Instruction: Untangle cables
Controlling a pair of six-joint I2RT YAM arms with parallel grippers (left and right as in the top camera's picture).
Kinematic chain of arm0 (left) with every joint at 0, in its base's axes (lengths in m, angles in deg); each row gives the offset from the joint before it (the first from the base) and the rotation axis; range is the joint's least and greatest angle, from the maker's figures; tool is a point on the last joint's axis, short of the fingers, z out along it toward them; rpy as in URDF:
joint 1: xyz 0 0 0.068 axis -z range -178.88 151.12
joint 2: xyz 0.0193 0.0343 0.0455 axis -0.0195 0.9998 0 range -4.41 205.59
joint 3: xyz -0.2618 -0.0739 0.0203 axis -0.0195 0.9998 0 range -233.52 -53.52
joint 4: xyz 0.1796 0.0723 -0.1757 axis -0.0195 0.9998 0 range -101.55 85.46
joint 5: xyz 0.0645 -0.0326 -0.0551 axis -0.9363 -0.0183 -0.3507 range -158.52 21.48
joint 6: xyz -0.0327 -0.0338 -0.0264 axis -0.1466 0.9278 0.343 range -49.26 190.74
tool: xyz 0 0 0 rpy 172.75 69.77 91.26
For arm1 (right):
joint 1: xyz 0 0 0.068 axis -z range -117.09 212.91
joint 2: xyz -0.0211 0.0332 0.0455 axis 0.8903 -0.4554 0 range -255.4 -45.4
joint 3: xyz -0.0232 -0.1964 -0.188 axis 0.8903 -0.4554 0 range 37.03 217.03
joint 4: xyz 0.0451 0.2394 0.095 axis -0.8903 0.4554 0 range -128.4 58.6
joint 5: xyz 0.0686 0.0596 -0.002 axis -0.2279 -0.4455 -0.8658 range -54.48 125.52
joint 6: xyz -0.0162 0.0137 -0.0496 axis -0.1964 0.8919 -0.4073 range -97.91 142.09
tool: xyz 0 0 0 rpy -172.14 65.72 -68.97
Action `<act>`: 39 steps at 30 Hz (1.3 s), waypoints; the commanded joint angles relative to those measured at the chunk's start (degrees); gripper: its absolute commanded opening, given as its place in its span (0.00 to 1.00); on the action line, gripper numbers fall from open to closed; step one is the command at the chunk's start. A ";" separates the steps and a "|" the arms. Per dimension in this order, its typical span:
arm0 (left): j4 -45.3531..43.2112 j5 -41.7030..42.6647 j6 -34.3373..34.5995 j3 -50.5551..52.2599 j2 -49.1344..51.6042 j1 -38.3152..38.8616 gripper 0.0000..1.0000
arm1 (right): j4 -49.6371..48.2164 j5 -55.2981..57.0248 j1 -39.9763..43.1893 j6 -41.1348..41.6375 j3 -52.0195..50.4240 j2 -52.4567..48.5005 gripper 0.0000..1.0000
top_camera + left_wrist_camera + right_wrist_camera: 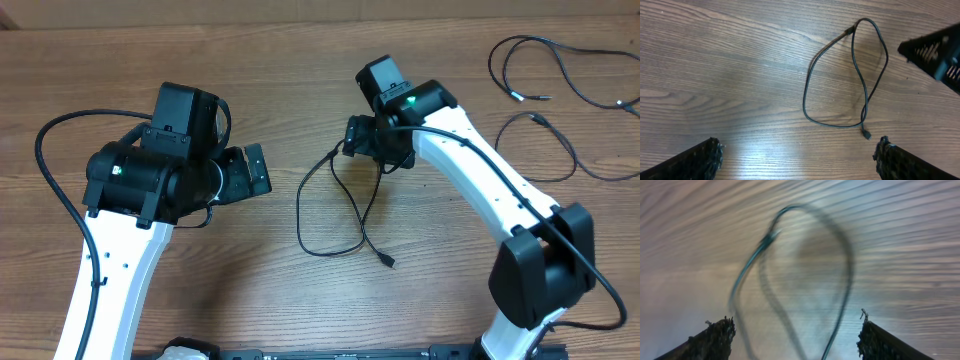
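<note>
Meanwhile, on wooden table (300,90) | left gripper (797,155): fingers spread, empty | right gripper (796,330): fingers spread over looped cable (805,102), pinching nothing | more cables (528,39) well apart

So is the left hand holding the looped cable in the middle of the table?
No, the left hand is open and empty, and the looped cable lies flat on the table beyond its fingers.

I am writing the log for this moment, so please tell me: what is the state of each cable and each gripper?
Middle cable: one loose loop, crossing itself, not held.
Far cables: two, lying loose, not held.
Left gripper: open, empty.
Right gripper: open, empty, over the loop's top.
</note>
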State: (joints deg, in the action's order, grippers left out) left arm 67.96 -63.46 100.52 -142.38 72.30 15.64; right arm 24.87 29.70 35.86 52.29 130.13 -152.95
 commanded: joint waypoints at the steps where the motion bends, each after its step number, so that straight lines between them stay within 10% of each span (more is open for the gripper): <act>1: -0.46 -0.79 -0.39 -0.98 -1.07 -0.35 1.00 | 1.90 -9.22 -1.18 -8.24 0.00 1.36 0.80; 8: -0.37 -0.79 -0.42 -0.98 -1.07 -0.35 1.00 | 0.74 5.31 -4.50 -5.33 -7.72 1.22 0.96; 22: -0.66 -0.76 -0.42 -0.98 -1.07 -0.35 1.00 | -5.57 -2.27 -6.14 0.26 -18.86 1.18 0.86; 39: -0.61 -0.79 -0.42 -0.98 -1.07 -0.35 1.00 | -8.26 -2.23 -6.58 2.60 -20.65 1.14 0.12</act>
State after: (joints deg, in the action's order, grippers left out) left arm 67.33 -63.50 100.52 -142.38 72.30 15.62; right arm 16.85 27.77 29.44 52.90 109.61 -152.51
